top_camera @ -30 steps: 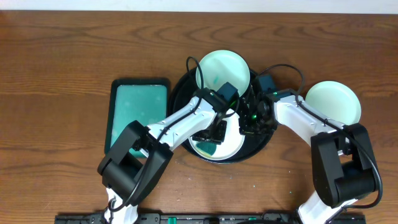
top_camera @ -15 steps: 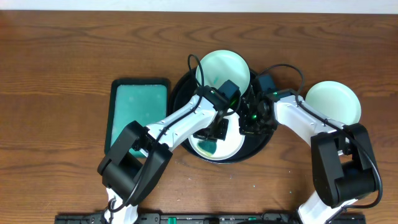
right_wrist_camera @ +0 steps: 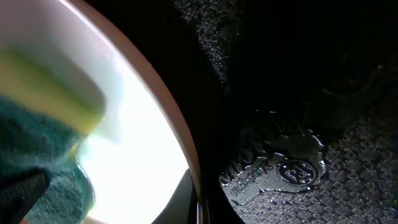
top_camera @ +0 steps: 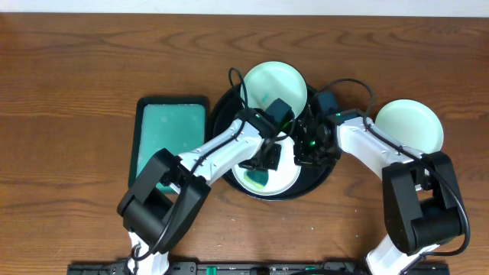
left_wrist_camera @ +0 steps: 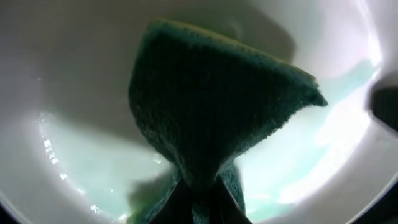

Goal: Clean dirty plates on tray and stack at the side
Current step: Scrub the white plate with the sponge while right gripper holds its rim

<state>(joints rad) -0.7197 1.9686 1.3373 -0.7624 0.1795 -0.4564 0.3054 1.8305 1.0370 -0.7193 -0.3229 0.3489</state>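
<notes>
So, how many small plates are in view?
3. One plate at the back of the black tray, one at its front under the left gripper, one on the table right of the tray. Any stacked beneath would be hidden.

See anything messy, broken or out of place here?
Some liquid spilled on the tray, nothing broken. The far plate sticks out past the far rim of the tray, so it may sit tilted. The left end effector only presses a sponge into the near plate.

Glossy plates [top_camera: 409, 124], fuzzy green sponge [left_wrist_camera: 211, 106], pebbled black tray [right_wrist_camera: 298, 74], wood-grain table [top_camera: 76, 61].
</notes>
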